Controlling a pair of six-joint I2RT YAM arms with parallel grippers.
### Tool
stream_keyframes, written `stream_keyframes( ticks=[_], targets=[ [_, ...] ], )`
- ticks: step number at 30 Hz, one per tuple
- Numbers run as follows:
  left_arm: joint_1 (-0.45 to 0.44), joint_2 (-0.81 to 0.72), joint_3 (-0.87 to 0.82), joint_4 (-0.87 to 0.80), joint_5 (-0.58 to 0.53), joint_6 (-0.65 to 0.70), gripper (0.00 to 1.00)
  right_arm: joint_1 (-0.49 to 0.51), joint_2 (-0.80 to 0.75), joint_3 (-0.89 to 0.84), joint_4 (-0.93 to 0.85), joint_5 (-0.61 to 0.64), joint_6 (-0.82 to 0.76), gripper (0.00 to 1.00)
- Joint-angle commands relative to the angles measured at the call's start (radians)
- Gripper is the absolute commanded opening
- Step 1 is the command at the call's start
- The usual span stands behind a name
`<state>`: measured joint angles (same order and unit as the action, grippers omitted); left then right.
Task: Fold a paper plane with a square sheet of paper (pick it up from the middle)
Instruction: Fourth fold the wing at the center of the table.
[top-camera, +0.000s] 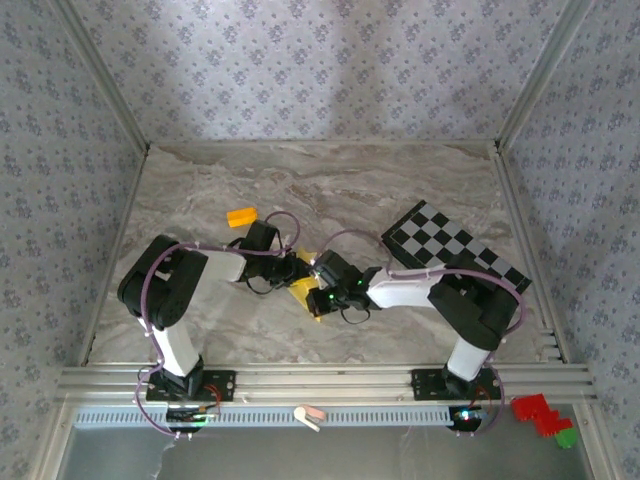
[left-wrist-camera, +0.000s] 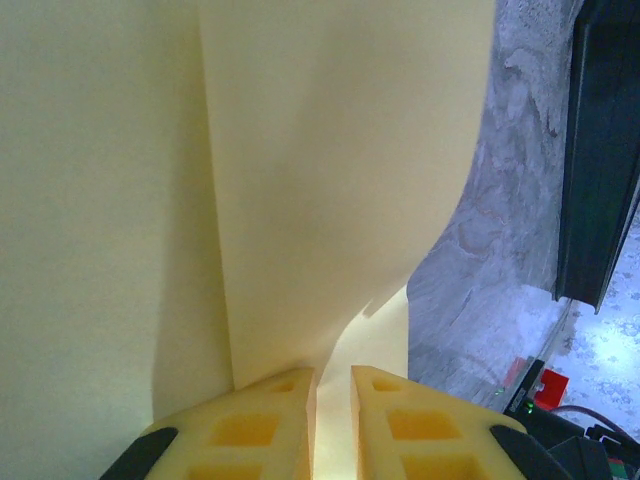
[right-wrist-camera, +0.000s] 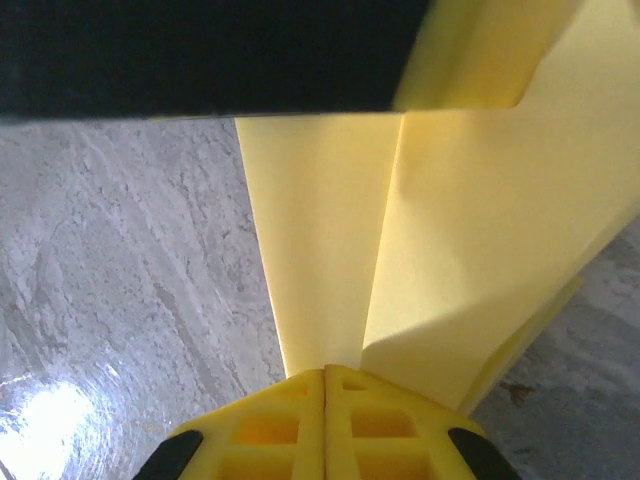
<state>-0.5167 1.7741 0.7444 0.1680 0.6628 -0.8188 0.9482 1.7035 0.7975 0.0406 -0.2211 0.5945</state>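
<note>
Rail (top-camera: 320, 380), ribbed aluminium, at the near edge. My left claw (left-wrist-camera: 332, 372), yellow fingers almost together, is at the square sheet of paper (left-wrist-camera: 330, 150). My right claw (right-wrist-camera: 325, 372), fingers pressed shut, clamps the same sheet mid-table: thin, pale yellow, creased. Table (top-camera: 300, 180): glossy grey veined marble pattern. Farther: orange block (top-camera: 241, 216) left, checkered board (top-camera: 450, 245) right. Walls (top-camera: 300, 60): floral wallpaper.

Overhead, you see only a sliver of the thin pale-yellow creased paper sheet (top-camera: 306, 295); wrist views crop its edges.
</note>
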Motion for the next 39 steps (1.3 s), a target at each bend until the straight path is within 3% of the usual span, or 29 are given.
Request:
stream_keyframes(
  ticks=[1, 14, 24, 29, 39],
  targets=[
    [0.011, 0.047, -0.005, -0.083, -0.080, 0.029, 0.18, 0.022, -0.021, -0.068, -0.041, 0.005, 0.027, 0.07],
    [0.014, 0.047, -0.008, -0.085, -0.083, 0.032, 0.17, 0.101, -0.121, -0.202, -0.032, 0.064, 0.139, 0.07],
    [0.014, 0.051, -0.010, -0.082, -0.081, 0.033, 0.18, 0.037, -0.263, -0.179, 0.029, -0.028, 0.138, 0.07],
    [0.014, 0.050, -0.008, -0.082, -0.080, 0.032, 0.17, 0.026, -0.248, -0.130, 0.027, -0.049, 0.116, 0.07],
    [0.014, 0.054, -0.008, -0.082, -0.077, 0.032, 0.18, -0.027, -0.059, -0.024, 0.044, -0.081, 0.073, 0.06]
  ],
)
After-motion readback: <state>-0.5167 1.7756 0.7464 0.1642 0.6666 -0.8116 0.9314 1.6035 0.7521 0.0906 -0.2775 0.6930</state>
